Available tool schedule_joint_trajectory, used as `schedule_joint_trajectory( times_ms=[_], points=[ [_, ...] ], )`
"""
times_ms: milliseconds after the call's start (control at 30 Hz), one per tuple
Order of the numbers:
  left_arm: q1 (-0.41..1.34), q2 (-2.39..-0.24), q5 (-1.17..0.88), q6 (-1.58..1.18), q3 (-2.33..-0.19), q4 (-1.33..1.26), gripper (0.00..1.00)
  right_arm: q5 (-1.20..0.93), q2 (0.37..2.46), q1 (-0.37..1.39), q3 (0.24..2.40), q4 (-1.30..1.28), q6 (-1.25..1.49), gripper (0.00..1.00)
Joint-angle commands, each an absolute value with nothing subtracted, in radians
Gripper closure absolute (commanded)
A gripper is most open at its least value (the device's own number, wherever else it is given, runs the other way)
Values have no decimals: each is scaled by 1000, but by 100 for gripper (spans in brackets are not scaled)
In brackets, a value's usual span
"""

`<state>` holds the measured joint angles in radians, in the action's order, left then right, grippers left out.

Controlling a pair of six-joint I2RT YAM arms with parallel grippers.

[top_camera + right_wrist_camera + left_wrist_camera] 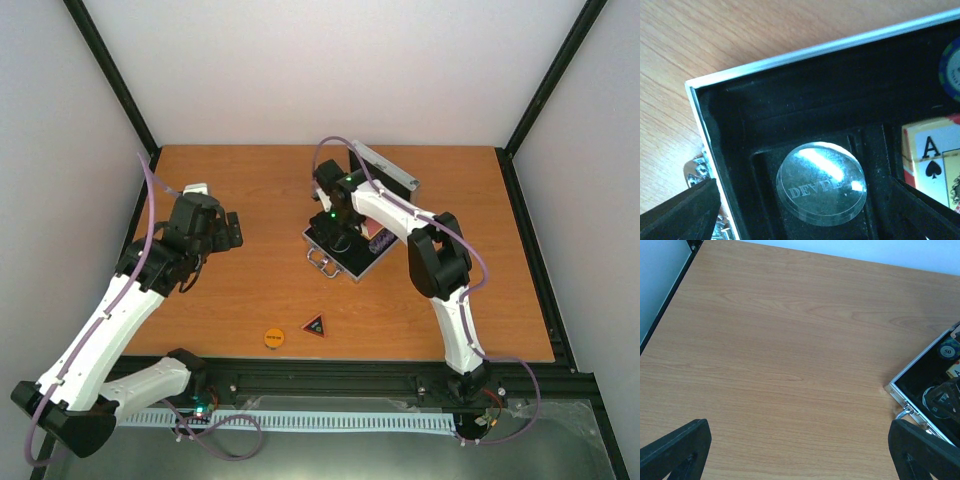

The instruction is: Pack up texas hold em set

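Note:
The silver case [352, 262] lies open at table centre, its lid [388, 167] raised behind. My right gripper [336, 236] hangs open inside it. In the right wrist view the clear disc [821, 182] lies flat in a black-lined recess [765, 165] between the open fingers, held by neither. Beside it are the card pack [935, 167] and a poker chip [953, 67]. The orange disc [274, 337] and black-red triangle [314, 324] lie on the table near the front edge. My left gripper [230, 230] is open and empty over bare wood, left of the case [927, 382].
The case's metal handle [699, 172] sticks out from its near-left side and shows in the left wrist view [905, 412]. A chip marked 50 [948, 350] sits in the case. Black frame posts and white walls bound the wooden table [250, 290].

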<state>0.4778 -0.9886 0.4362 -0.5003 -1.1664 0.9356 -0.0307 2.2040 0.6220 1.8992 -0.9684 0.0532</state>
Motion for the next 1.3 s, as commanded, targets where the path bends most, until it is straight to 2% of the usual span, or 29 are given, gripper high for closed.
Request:
schedule_joint_trajectory(
  times_ms=[0,367,633,900,1267],
  points=[
    [474,-1001,437,-487,-1181,912,0,-31,2208,617,1859,-985,62,9],
    [473,-1009,436,-483,-1181,906,0,-105,2200,615,1801,-964,61,9],
    [474,-1011,443,-480,-1183,907,0,-317,2195,604,1806,-938,47,9],
    [474,-1016,435,-481,-1184,900,0,-163,2181,589,1795,-940,75,8],
    [474,-1010,441,-478,-1183,908,0,-78,2210,574,1815,-963,92,7]
  ],
)
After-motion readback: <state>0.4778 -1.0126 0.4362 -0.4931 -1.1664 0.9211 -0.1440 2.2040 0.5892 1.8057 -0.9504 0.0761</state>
